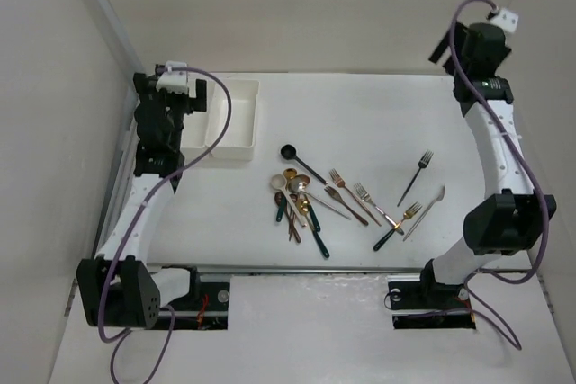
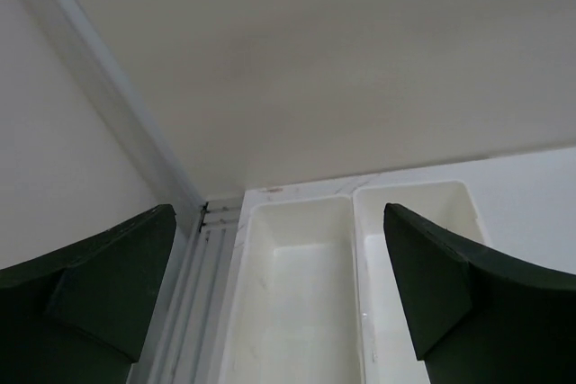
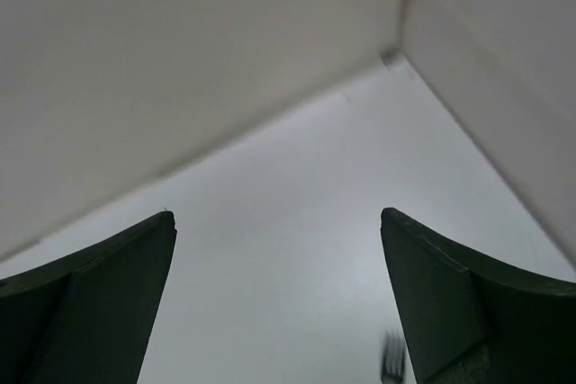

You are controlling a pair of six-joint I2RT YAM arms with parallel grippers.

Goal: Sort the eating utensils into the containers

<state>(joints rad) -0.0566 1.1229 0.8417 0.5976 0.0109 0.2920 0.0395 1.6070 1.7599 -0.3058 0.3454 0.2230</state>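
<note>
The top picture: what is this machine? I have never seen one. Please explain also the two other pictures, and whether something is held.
These are two robot arms bolted at the near edge of a white table. The top picture looks down from above and behind them. The other two come from a camera on each wrist; the dark wedges there are that arm's own fingers. The left gripper hovers over two white bins, empty where they show. The right gripper is raised at the far right. Both are open and hold nothing. Forks and spoons lie loose on the table between the arms, none seen in a bin.
</note>
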